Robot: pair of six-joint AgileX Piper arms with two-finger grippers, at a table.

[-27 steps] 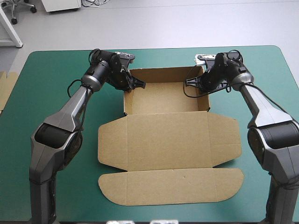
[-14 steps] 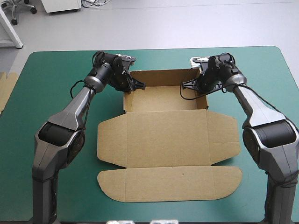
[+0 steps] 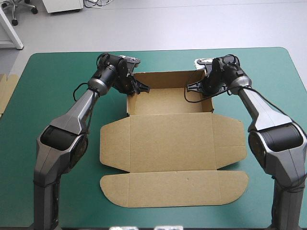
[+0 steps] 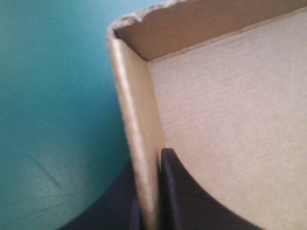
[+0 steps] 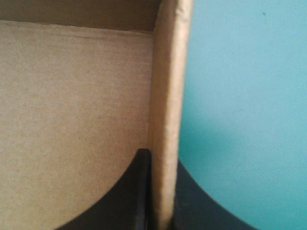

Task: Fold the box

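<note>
While its lid [image 3: 158, 148] lies flat toward the table's [image 3: 57, 96] near edge, the brown box [image 3: 192, 139] stands as an open tray [image 3: 168, 101] farther back, at the middle between the left and right edges. Nearest of all is the long rounded tuck flap [image 3: 175, 189], spread on the teal-green cover [image 3: 278, 76] just short of the near edge. Beyond its crease comes the broad lid panel, with a short ear sticking out flat on either side. Beyond that the tray's walls are raised, and its floor is bare.

The left gripper [image 3: 139, 88] reaches in from the left over the tray's far left corner. In the left wrist view this gripper [image 4: 148, 163] pinches the box's [image 4: 225, 120] left wall: one black finger [image 4: 187, 201] lies against the inside face and the other [image 4: 115, 206] sits outside over the cover, with only the board between them.

The right gripper [image 3: 194, 86] comes in from the right at the far right corner. In the right wrist view this gripper [image 5: 162, 158] is likewise all but closed on the box's [image 5: 72, 96] right wall, with one finger [image 5: 124, 196] inside and one [image 5: 201, 206] outside. The wall stands upright between them, and ahead of them it meets the far wall at the corner.

The far wall [image 3: 168, 77] runs between the two grippers, well short of the table's far edge. At the left edge, a strip of brown board [image 3: 7, 91] shows beside the cover.
</note>
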